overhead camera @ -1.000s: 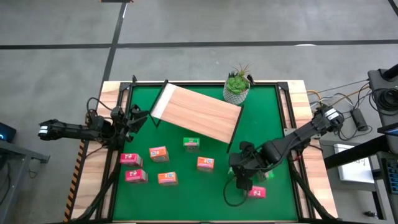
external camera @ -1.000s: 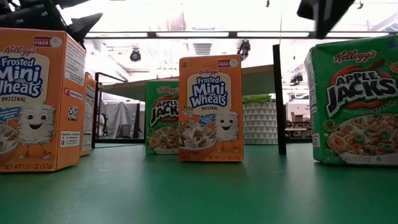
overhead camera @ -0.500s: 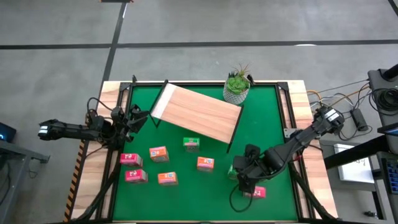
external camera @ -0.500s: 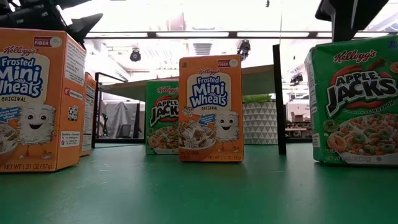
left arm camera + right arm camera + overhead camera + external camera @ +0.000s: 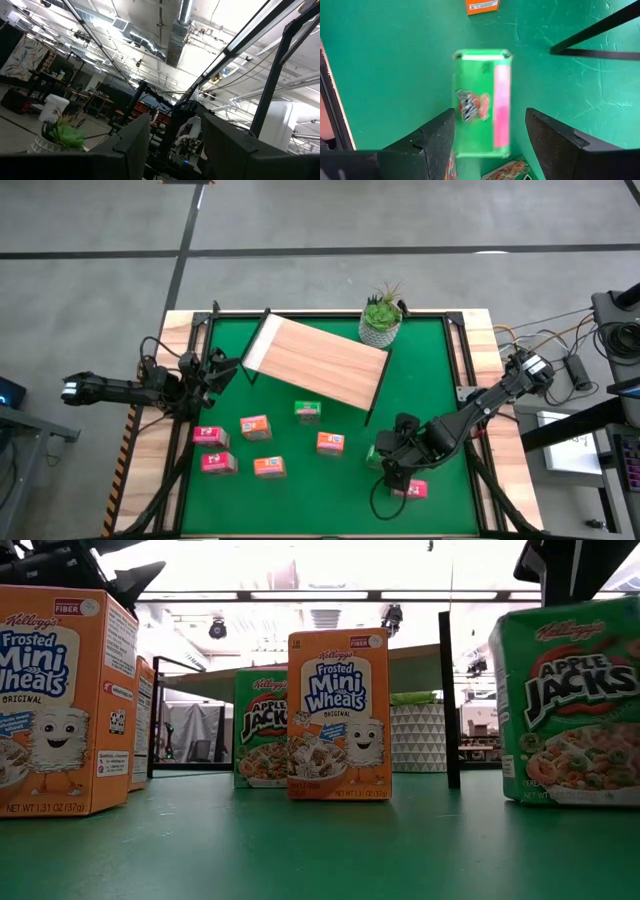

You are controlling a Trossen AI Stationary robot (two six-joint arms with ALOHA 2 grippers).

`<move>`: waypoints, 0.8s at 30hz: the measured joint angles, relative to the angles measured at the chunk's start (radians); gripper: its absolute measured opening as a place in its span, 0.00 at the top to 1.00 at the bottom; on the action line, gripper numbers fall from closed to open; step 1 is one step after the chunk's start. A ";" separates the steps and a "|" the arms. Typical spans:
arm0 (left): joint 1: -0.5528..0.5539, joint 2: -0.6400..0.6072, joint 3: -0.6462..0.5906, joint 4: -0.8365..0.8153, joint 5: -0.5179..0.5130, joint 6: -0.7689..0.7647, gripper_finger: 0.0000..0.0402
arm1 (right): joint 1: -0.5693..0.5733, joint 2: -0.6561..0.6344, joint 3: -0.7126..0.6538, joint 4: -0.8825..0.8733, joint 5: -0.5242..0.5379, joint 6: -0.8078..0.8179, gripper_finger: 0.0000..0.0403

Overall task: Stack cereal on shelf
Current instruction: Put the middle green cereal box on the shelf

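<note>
Overhead, the right end effector (image 5: 383,461), fingers spread wide, straddles an upright green cereal box (image 5: 481,102) near the surface's (image 5: 420,370) front right corner, while the left end effector (image 5: 222,364) waits, parted, at the left edge.

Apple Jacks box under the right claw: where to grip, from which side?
Take the green Apple Jacks box from straight above, across its narrow width. It stands upright on the mat, top panel facing the right claw, whose open fingers already straddle its two broad faces.
</note>
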 joint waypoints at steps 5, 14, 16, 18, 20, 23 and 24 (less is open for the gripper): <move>0.000 0.000 0.000 0.000 0.000 0.000 0.60 | 0.000 -0.004 0.000 0.001 -0.002 0.010 0.42; 0.000 0.000 0.000 0.001 0.000 0.000 0.60 | 0.024 -0.004 0.000 0.031 -0.002 0.017 0.42; 0.000 0.000 0.000 0.001 0.000 0.000 0.60 | 0.024 0.002 0.000 0.032 0.005 0.017 0.42; 0.000 0.000 0.000 0.001 0.000 0.000 0.60 | 0.024 0.010 -0.001 0.026 0.016 0.017 0.42; 0.000 0.000 0.000 0.001 0.000 0.000 0.60 | 0.024 0.025 -0.001 0.026 0.027 0.011 0.42; 0.000 0.000 0.000 0.001 0.000 0.000 0.60 | 0.024 0.048 -0.001 0.026 0.031 -0.008 0.42; 0.000 0.000 0.000 0.001 0.000 0.000 0.60 | 0.025 0.054 -0.001 0.026 0.034 -0.009 0.42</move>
